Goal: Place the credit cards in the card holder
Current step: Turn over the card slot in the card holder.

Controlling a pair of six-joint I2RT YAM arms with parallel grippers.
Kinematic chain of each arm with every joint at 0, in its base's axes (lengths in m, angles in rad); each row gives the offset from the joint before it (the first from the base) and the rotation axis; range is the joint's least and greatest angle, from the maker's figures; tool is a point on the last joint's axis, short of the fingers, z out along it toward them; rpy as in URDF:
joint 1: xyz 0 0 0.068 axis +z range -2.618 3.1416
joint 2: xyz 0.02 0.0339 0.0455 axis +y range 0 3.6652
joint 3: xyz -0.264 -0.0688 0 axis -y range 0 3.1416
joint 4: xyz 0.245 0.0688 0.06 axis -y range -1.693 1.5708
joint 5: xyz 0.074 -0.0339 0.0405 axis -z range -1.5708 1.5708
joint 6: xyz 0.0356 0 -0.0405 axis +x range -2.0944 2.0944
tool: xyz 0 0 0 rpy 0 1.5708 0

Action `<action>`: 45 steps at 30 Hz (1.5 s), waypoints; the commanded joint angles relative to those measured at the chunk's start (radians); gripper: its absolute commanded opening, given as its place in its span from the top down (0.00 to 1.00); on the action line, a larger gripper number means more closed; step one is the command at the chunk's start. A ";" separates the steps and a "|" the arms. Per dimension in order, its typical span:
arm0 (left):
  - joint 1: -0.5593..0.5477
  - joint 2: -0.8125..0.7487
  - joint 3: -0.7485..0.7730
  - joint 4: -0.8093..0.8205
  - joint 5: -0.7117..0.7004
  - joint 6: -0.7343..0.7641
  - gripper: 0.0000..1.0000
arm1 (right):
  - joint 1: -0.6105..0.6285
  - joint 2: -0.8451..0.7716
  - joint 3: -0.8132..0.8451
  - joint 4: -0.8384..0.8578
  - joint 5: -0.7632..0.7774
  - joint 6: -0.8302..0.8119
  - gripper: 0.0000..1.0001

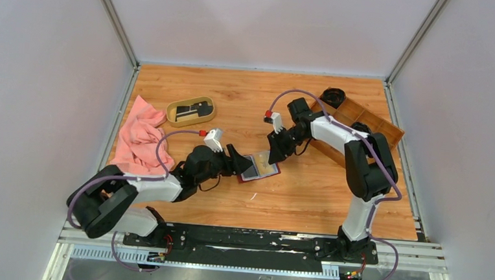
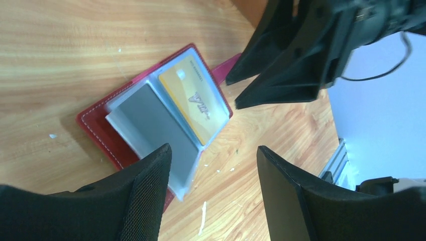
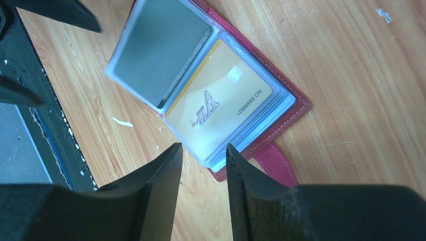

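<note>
Card holder (image 1: 259, 168), dark red, open flat mid-table (image 1: 306, 202), well apart from table edges | gold card (image 3: 221, 100) in clear sleeve, printed "VIP", "NO 8888…" | left tool (image 2: 213, 150) and right tool (image 3: 203, 149) flank it, fingers apart, gripping nothing | dark credit cards (image 1: 191, 109) in oval dish (image 1: 170, 112).

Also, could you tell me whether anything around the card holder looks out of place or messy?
Small white flecks litter the table beside the open card holder, like debris. One clear sleeve seems lifted rather than flat.
</note>
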 commanded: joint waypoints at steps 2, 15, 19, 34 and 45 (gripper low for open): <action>0.004 -0.120 -0.010 -0.083 -0.062 0.080 0.36 | -0.009 0.037 0.014 -0.009 0.047 0.039 0.56; -0.001 0.205 0.137 -0.082 0.033 0.099 0.56 | -0.012 0.120 0.021 -0.008 0.035 0.078 0.55; -0.001 0.263 0.136 -0.081 0.005 0.105 0.58 | -0.011 0.129 0.025 -0.015 0.021 0.081 0.55; 0.012 0.237 0.096 -0.079 -0.004 0.105 0.55 | -0.013 0.089 0.036 -0.025 -0.352 0.127 0.60; 0.019 -0.016 -0.040 -0.025 -0.051 0.056 0.29 | 0.058 0.099 0.034 0.008 -0.443 0.171 0.59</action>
